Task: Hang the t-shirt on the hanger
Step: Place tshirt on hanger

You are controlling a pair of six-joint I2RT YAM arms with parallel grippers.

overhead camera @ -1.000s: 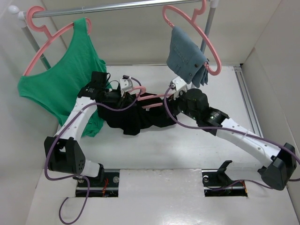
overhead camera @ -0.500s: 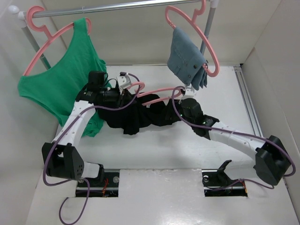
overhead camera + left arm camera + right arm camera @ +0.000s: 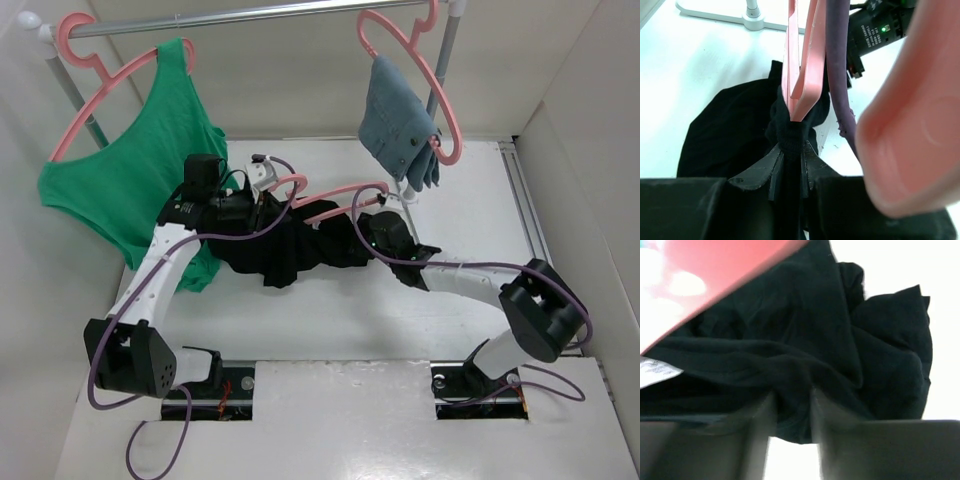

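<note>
Though hidden overhead, the left jaws pinch the t-shirt (image 3: pixel 725 135).

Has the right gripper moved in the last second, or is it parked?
Yes. The right gripper, closing on the t-shirt, has shifted down in the top view, toward the near edge of the table.

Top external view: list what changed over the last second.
The right arm folded in: its elbow swung left, its gripper came down on the t-shirt. The left arm's elbow shifted toward the near edge. More of the hanger shows. Unchanged: left gripper stays shut on the t-shirt; the green top and denim hang on the rail.
</note>
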